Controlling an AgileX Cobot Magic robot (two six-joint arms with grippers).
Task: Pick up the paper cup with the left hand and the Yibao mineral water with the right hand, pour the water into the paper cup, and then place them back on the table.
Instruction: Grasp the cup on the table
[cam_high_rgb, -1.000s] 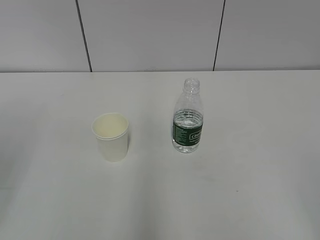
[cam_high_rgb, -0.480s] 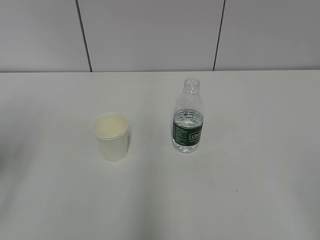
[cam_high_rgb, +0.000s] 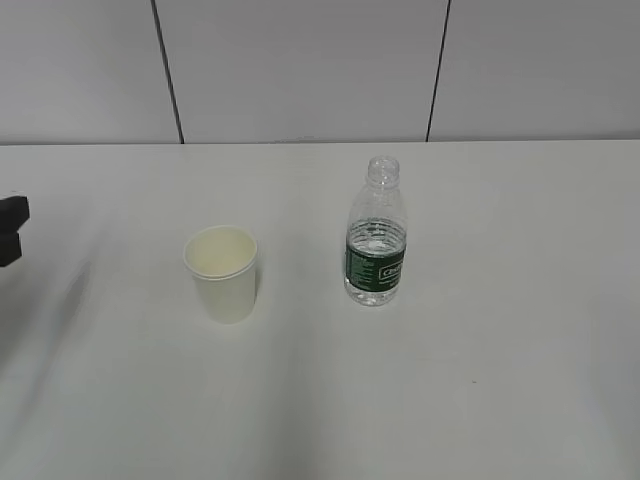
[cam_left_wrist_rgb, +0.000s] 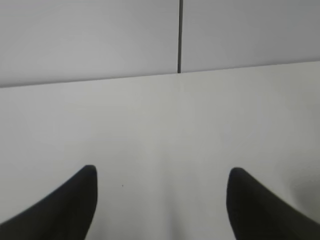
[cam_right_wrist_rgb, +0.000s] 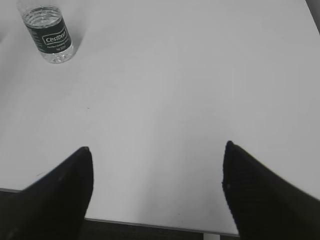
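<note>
The cream-white paper cup (cam_high_rgb: 222, 272) stands upright on the white table (cam_high_rgb: 480, 380), left of centre. The Yibao mineral water bottle (cam_high_rgb: 376, 235), clear with a dark green label and no cap, stands upright to its right; it also shows in the right wrist view (cam_right_wrist_rgb: 49, 32) at the top left. A black part of the left hand (cam_high_rgb: 10, 230) shows at the left edge, well left of the cup. My left gripper (cam_left_wrist_rgb: 161, 172) is open and empty over bare table; the cup is out of its view. My right gripper (cam_right_wrist_rgb: 157, 150) is open and empty near the table's front edge, far from the bottle.
A grey panelled wall (cam_high_rgb: 300, 70) with dark vertical seams runs behind the table. The table's front edge (cam_right_wrist_rgb: 150, 225) shows below my right fingers, with dark floor beyond it.
A black part of the left arm has come into the exterior view at the left edge. The cup and bottle have not moved.
</note>
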